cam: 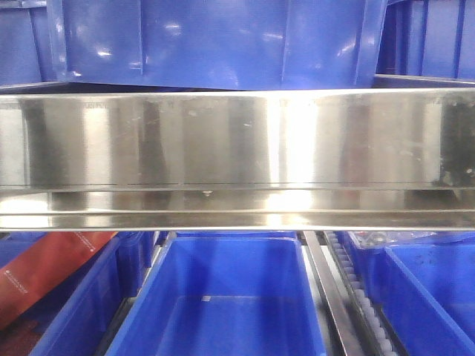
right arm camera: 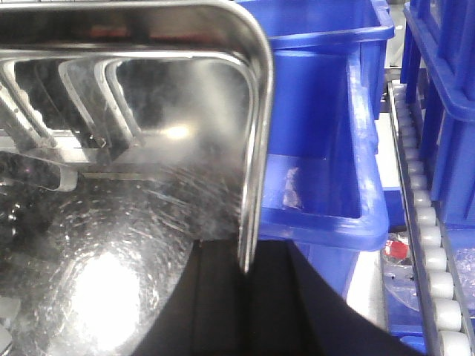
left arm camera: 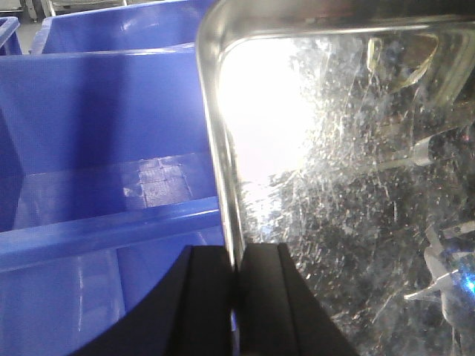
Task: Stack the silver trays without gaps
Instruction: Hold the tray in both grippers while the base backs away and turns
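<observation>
One silver tray (left arm camera: 334, 185) fills the right of the left wrist view, its scratched mirror floor glaring with light. My left gripper (left arm camera: 236, 256) is shut on its left rim, one black finger (left arm camera: 204, 297) outside and one inside. The right wrist view shows the same kind of silver tray (right arm camera: 111, 222) from the other side. There my right gripper (right arm camera: 249, 259) is shut on the right rim near a rounded corner. The tray but not the grippers appears in the front view. I cannot tell whether a second tray lies beneath.
The long steel side of the tray crosses the front view, with blue bins above (cam: 215, 37) and below (cam: 230, 297). Blue bins (left arm camera: 111, 148) (right arm camera: 319, 111) sit close beside the tray on both sides. A roller track (right arm camera: 430, 245) runs at the right.
</observation>
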